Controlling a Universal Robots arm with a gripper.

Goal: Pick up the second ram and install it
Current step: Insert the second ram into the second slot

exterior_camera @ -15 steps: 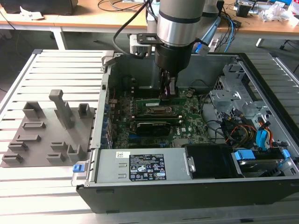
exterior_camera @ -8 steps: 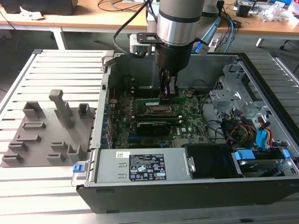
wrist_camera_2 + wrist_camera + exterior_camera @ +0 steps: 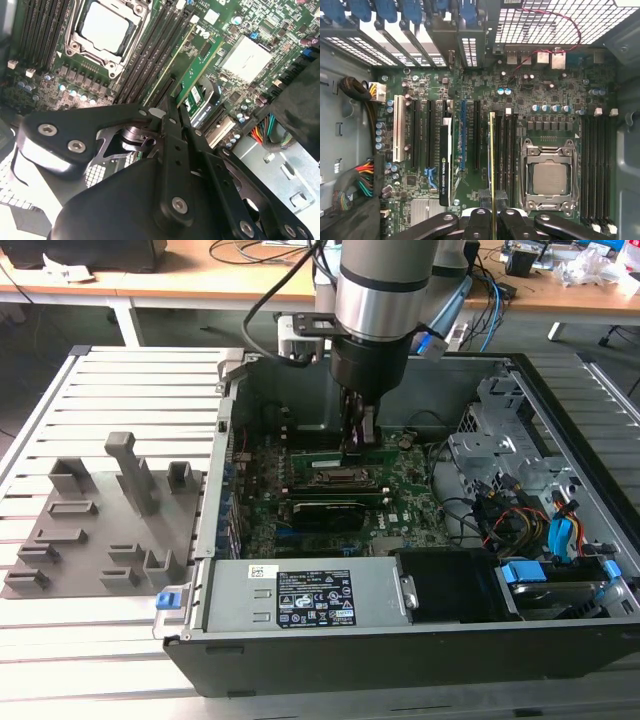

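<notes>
Standing open on the slatted tabletop (image 3: 120,340): a dark computer case (image 3: 400,640), side panel off, grey fixture block (image 3: 110,510) lying beside it at the exterior view's left. Filling the case floor: the green motherboard (image 3: 555,100), processor socket (image 3: 550,177) flanked by banks of black memory slots (image 3: 597,160). Reaching down into the case from above: the arm (image 3: 380,290), tool (image 3: 493,217) clenched on the second ram (image 3: 492,155), fingers (image 3: 512,220) pinching its long faces near the middle. Held on edge, lined up along the slot next to the socket, still above it, not yet entering. Judged light, thin, stiff yet brittle under bending; best gripped on the flat sides away from the contact edge, pressed straight down without twisting
</notes>
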